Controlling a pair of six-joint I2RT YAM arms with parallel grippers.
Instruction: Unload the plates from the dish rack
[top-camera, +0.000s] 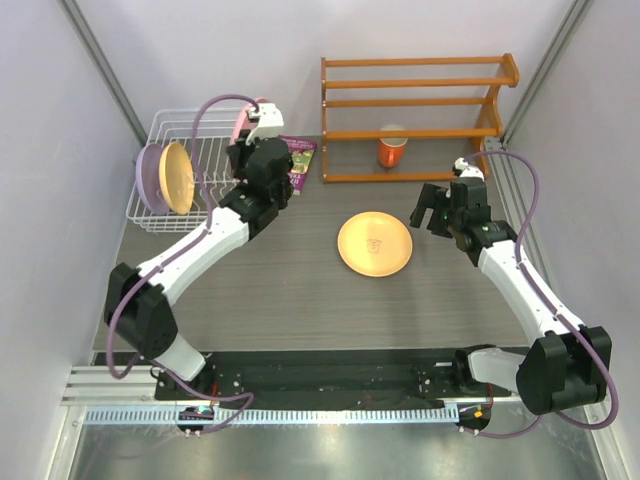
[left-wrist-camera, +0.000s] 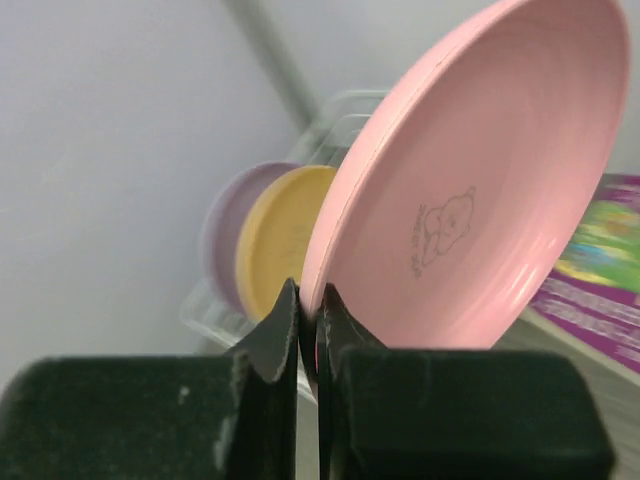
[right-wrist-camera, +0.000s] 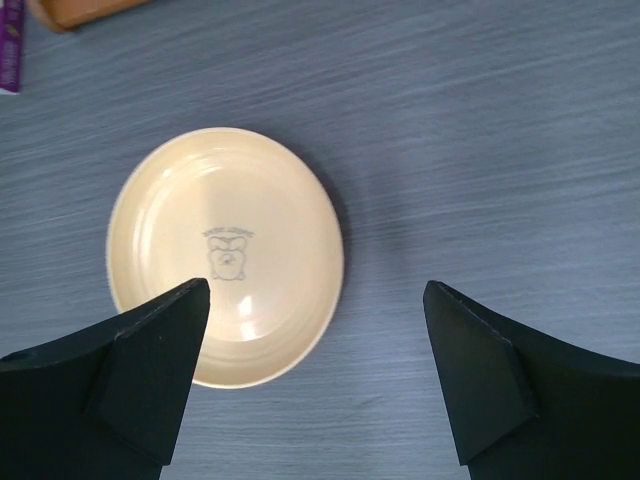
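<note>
We look down on a grey wood-grain tabletop (top-camera: 300, 290) closed in by pale walls. At its far left corner stands the white wire dish rack (top-camera: 200, 140), with 2 plates on edge in it: a lavender plate (top-camera: 147, 175) at the outer end and a racked yellow-orange plate (top-camera: 177, 178) just beside it. At the rack's right end the left end effector (left-wrist-camera: 308, 300) has its 2 fingers pinched almost together on the rim of a pink plate (left-wrist-camera: 480, 190), which is held on edge and tilted; we cannot tell whether it touches the wires. A purple booklet (top-camera: 300, 160) lies flat just right of that arm. Near the middle of the tabletop a flat yellow-orange plate (top-camera: 375, 244) lies face up, a small printed figure at its centre. Behind it, against the back wall, is an orange wooden shelf (top-camera: 420, 80) with an orange mug (top-camera: 391, 150) on its lowest level. Farthest right, the right end effector (right-wrist-camera: 317, 287) hovers over the flat plate's right edge, its fingers spread wide and holding nothing.
</note>
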